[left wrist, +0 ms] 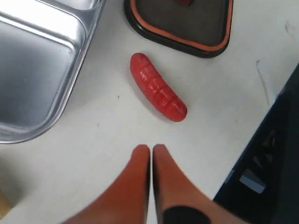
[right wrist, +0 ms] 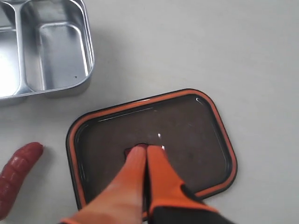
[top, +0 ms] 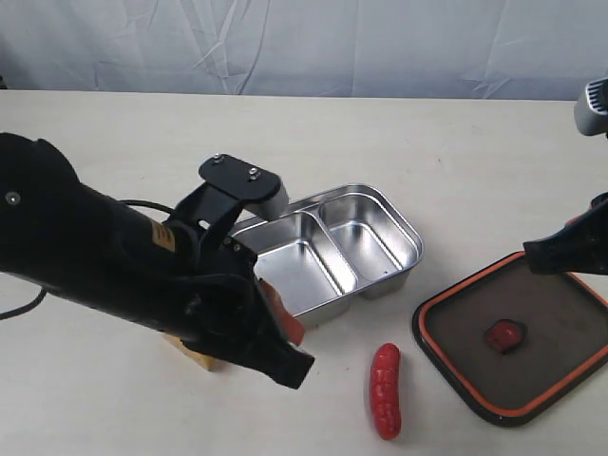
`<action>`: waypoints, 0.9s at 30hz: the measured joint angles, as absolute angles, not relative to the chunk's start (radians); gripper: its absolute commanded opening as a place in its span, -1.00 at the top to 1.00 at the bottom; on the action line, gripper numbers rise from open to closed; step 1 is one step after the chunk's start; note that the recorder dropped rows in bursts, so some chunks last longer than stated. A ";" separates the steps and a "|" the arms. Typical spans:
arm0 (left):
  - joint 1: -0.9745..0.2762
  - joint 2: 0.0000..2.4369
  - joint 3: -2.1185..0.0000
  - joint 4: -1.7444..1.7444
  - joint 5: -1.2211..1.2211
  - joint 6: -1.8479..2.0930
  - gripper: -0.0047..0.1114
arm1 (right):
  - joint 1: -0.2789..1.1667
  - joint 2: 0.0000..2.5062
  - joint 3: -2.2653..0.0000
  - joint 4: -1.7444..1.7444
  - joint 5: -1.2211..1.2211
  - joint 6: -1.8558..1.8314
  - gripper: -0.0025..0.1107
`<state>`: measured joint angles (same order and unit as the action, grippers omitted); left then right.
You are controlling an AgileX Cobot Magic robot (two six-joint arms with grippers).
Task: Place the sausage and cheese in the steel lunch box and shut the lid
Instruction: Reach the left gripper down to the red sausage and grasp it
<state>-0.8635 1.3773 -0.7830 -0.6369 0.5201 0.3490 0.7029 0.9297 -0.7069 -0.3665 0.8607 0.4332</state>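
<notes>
The red sausage (top: pixel 385 390) lies on the table between the steel lunch box (top: pixel 387 283) and the lid (top: pixel 560 313). Both compartments of the box are empty. The lid lies with its orange seal up and the deep red valve (top: pixel 504 335) at its centre. The yellow cheese (top: pixel 193 355) is mostly hidden under my left arm. My left gripper (top: pixel 293 331) is shut on nothing, well above the table, to the left of the sausage (left wrist: pixel 158 92). My right gripper (right wrist: pixel 145 149) is shut and empty above the lid (right wrist: pixel 187 130).
The left arm's black body (top: pixel 85 256) covers the table's left front and overlaps the near left corner of the box (left wrist: pixel 84 56). A grey cloth backdrop (top: pixel 304 43) closes the far side. A dark edge (left wrist: pixel 275 163) shows in the left wrist view.
</notes>
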 measured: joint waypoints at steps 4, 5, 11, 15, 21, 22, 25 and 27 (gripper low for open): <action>-0.865 1.388 -0.783 -0.731 0.487 0.418 0.09 | 0.703 0.930 -0.707 -0.366 0.861 0.433 0.97; -0.865 1.395 -0.783 -0.779 0.488 0.467 -0.04 | 0.703 0.930 -0.707 -0.366 0.861 0.433 0.97; -0.865 1.489 -0.788 -1.064 0.517 0.682 -0.29 | 0.703 0.930 -0.707 -0.366 0.861 0.433 0.97; -0.891 1.586 -0.819 -1.099 0.549 0.704 -0.29 | 0.703 0.930 -0.707 -0.366 0.861 0.433 0.97; -0.956 1.685 -0.902 -1.040 0.522 0.633 -0.29 | 0.703 0.930 -0.707 -0.366 0.867 0.433 0.97; -0.958 1.699 -0.918 -1.006 0.512 0.595 -0.29 | 0.703 0.930 -0.707 -0.366 0.869 0.433 0.97; -0.970 1.737 -0.964 -0.885 0.491 0.479 -0.29 | 0.703 0.930 -0.707 -0.366 0.873 0.433 0.97; -0.977 1.768 -0.989 -0.824 0.483 0.421 -0.29 | 0.703 0.930 -0.707 -0.366 0.875 0.433 0.97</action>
<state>-0.9768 1.7676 -0.9889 -0.8244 0.4832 0.4213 0.7029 0.9297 -0.7069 -0.3665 0.8750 0.4332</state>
